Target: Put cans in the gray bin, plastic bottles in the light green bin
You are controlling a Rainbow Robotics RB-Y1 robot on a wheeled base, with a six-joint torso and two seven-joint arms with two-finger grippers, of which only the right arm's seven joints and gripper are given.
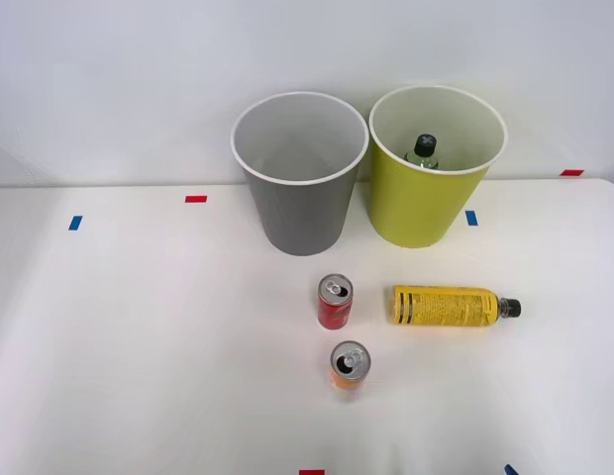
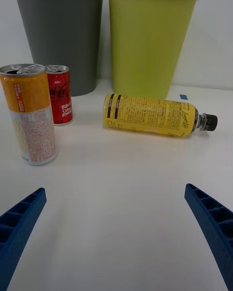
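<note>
Front view: gray bin (image 1: 299,188) beside light green bin (image 1: 436,183) at table (image 1: 139,336) back; green bottle (image 1: 422,152) inside the green one. Red can (image 1: 335,302) and orange can (image 1: 349,365) upright, yellow bottle (image 1: 454,307) lying just right of them. Right wrist view: end effector (image 2: 116,233) wide apart, holding nothing, facing cans and bottle.

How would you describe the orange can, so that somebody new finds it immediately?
Start at the gray bin at the back of the white table. In front of it stand two short cans; the orange can is nearer the robot, and the red can stands behind it.
</note>
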